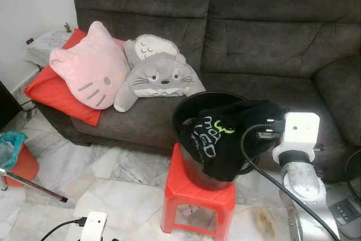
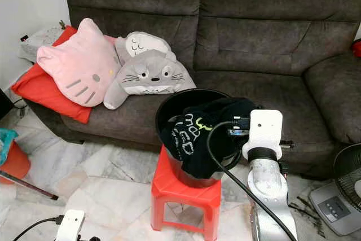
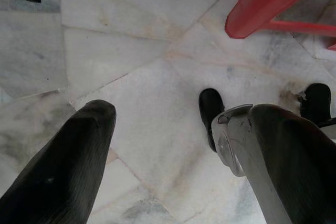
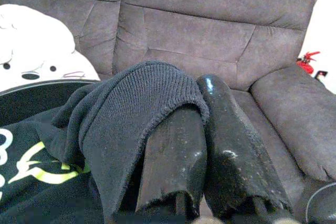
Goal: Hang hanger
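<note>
Item: black garment (image 1: 225, 134), printed with white and lime-green lettering, heaped in and draped over the rim of a black bucket (image 1: 194, 105). No hanger can be made out; the garment is the thing in hand. In the right wrist view its ribbed knit hem (image 4: 142, 103) lies folded over one black finger (image 4: 176, 156), the second finger pressed close beside it, so the jaws are closed with the cloth pinched between them.

Right gripper (image 4: 202, 145): at the bucket's right edge, on a silver arm with a white wrist block (image 1: 299, 131) and a black cable (image 1: 265, 176) looping down past the bucket.

Left gripper (image 3: 173, 145): hanging low over the floor, fingers spread wide with nothing between them.

Support: bucket stands on a red plastic stool (image 1: 194, 196) on a pale marble floor (image 1: 118, 179).

Behind: dark grey sofa (image 1: 254, 32). On its left seat, a grey Totoro plush (image 1: 158, 77) lies touching a pink cat-face cushion (image 1: 90, 66), which leans on a red cushion (image 1: 48, 91).

Periphery: a fan base (image 2: 338, 201) at the right; an orange bin with a teal liner (image 1: 17, 156) at the left.
</note>
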Controlling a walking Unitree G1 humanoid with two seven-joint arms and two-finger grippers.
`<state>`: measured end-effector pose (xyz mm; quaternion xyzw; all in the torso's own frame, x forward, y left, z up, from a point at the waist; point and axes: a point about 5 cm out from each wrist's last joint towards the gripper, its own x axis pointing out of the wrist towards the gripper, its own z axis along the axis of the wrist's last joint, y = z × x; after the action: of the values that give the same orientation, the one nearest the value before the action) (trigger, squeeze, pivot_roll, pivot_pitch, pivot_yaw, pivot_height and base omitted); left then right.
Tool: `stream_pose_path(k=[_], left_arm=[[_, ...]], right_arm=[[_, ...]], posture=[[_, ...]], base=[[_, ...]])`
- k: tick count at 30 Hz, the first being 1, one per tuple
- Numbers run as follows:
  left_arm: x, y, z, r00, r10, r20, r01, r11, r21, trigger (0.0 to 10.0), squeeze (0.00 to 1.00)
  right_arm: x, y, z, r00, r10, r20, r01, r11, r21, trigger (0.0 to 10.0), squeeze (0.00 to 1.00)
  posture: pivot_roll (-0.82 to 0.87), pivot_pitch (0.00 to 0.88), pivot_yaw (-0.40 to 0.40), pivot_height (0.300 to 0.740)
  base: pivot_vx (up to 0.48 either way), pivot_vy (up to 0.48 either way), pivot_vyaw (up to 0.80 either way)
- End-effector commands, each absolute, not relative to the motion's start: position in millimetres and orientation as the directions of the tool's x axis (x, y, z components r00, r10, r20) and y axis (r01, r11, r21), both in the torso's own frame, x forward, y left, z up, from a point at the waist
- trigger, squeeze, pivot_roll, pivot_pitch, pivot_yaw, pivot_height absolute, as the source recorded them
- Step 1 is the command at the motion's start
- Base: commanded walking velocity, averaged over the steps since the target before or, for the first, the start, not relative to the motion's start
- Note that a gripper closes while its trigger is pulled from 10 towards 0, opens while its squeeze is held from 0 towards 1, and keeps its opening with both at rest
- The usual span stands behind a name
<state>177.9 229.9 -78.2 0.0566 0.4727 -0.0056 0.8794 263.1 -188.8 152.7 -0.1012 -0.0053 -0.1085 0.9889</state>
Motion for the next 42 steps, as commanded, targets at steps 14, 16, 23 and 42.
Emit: stream_pose_path(k=[14, 16, 23, 42], left_arm=[[172, 235, -80, 0.539, 0.049, -0.841, 0.077, 0.991, 0.108, 10.0, 0.00], [172, 235, -79, 0.539, 0.050, -0.841, 0.077, 0.991, 0.108, 10.0, 0.00], [173, 235, -79, 0.541, 0.049, -0.840, 0.075, 0.991, 0.106, 10.0, 0.00], [176, 234, -78, 0.547, 0.048, -0.836, 0.077, 0.991, 0.107, 10.0, 0.00]], right_arm=[[271, -182, 163, 0.981, -0.182, 0.071, 0.192, 0.963, -0.191, 10.0, 0.00], [272, -181, 164, 0.981, -0.179, 0.069, 0.190, 0.963, -0.194, 10.0, 0.00], [274, -176, 165, 0.984, -0.160, 0.074, 0.172, 0.964, -0.203, 10.0, 0.00], [279, -173, 168, 0.984, -0.160, 0.080, 0.173, 0.966, -0.193, 10.0, 0.00]], posture=[[0.00, 0.000, 0.019, 0.732], [0.00, 0.000, 0.017, 0.732], [0.01, 0.000, 0.018, 0.732], [0.01, 0.000, 0.020, 0.732]], base=[[0.000, 0.000, 0.00], [0.000, 0.000, 0.00], [0.000, 0.000, 0.00], [-0.076, 0.000, 0.00]])
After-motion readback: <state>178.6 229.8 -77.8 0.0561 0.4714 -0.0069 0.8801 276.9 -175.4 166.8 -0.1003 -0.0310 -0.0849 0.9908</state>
